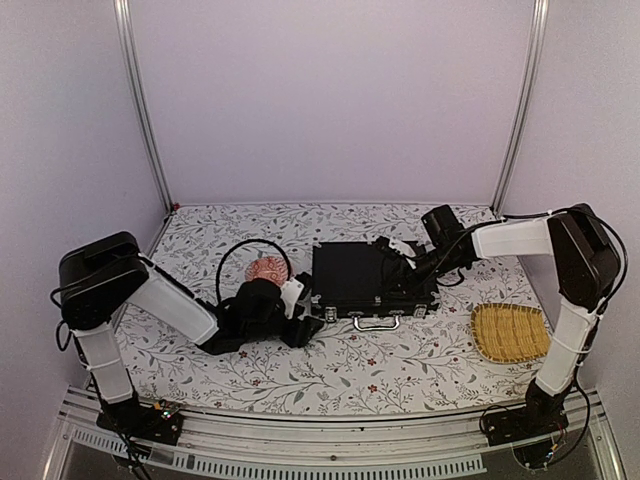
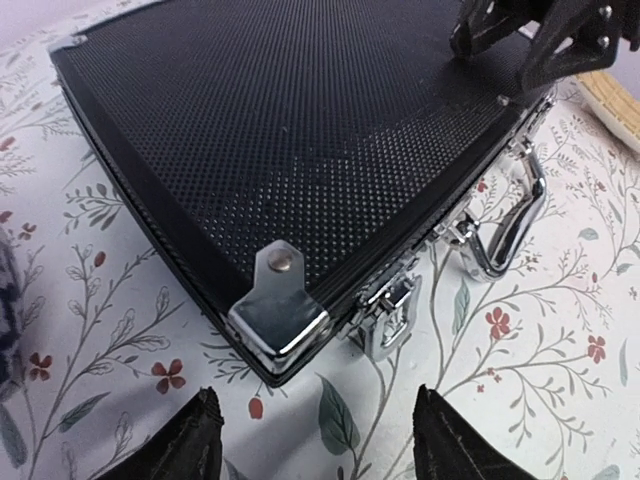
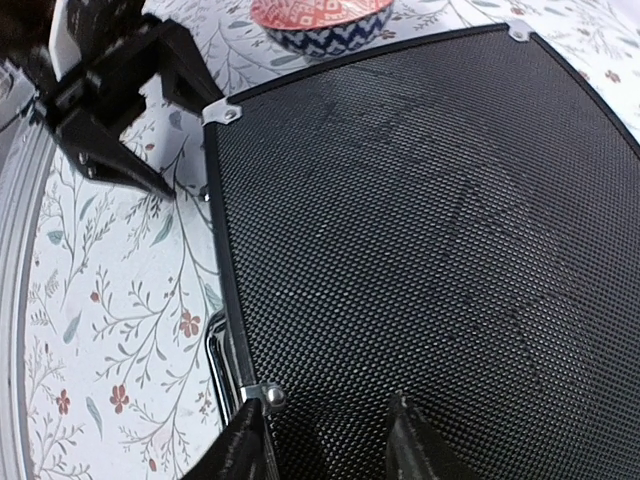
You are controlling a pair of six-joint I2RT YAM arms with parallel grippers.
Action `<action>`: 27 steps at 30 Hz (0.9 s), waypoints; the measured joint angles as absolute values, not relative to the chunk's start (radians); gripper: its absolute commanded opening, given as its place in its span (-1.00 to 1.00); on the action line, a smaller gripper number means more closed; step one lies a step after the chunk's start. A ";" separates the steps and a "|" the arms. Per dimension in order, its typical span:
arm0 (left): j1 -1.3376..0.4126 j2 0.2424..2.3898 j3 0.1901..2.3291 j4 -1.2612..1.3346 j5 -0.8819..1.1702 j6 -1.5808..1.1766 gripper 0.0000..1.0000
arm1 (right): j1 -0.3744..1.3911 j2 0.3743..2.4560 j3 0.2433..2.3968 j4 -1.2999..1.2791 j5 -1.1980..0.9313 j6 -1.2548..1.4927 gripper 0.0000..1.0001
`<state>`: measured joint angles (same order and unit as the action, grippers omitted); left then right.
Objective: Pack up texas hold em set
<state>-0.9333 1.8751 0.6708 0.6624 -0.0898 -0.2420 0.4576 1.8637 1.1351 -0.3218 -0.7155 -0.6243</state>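
Briefcase (image 2: pixel 300 130), shut; latch (image 2: pixel 390 312) ahead of spread left end effector (image 2: pixel 320 450); right end effector (image 3: pixel 325 410) parted over lid (image 3: pixel 420 200). Risk: a push may slide it, missing the latch.

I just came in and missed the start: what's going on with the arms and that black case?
The black briefcase lies shut on the flowered table, handle toward the arms. The left hand sits open just off its near left corner, holding nothing. The right hand is over its right end, also open and empty. I cannot tell whether its latches are fastened.
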 measured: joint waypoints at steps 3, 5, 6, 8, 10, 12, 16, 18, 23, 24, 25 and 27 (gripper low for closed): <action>-0.926 1.782 0.661 0.578 -0.086 -0.221 0.27 | 0.487 1.823 1.116 -0.336 -0.646 -0.632 0.13; -0.916 1.720 0.658 0.531 -0.074 -0.212 0.21 | 0.519 1.793 1.103 -0.342 -0.576 -0.644 0.16; -0.907 1.694 0.659 0.516 -0.062 -0.209 0.17 | 0.540 1.778 1.096 -0.341 -0.529 -0.652 0.17; -0.868 1.644 0.673 0.480 -0.027 -0.206 0.07 | 0.586 1.755 1.089 -0.349 -0.452 -0.665 0.21; -0.813 1.634 0.736 0.427 0.020 -0.203 -0.09 | 0.641 1.742 1.085 -0.355 -0.371 -0.677 0.29; -0.768 1.651 0.822 0.389 0.072 -0.202 -0.28 | 0.694 1.742 1.086 -0.343 -0.294 -0.683 0.32; -0.710 1.742 1.031 0.352 0.189 -0.217 -0.87 | 0.782 1.745 1.090 -0.325 -0.166 -0.690 0.39; -0.691 1.798 1.113 0.343 0.241 -0.237 -1.00 | 0.817 1.755 1.097 -0.317 -0.126 -0.686 0.44; -0.660 1.974 1.252 0.332 0.362 -0.313 -1.00 | 0.891 1.805 1.140 -0.289 -0.034 -0.665 0.50; -0.654 2.005 1.262 0.330 0.374 -0.329 -1.00 | 0.901 1.818 1.155 -0.284 -0.017 -0.661 0.50; -0.646 2.035 1.265 0.326 0.384 -0.346 -1.00 | 0.911 1.842 1.176 -0.273 0.005 -0.652 0.51; -0.633 2.081 1.266 0.318 0.398 -0.374 -1.00 | 0.922 1.861 1.196 -0.269 0.022 -0.646 0.52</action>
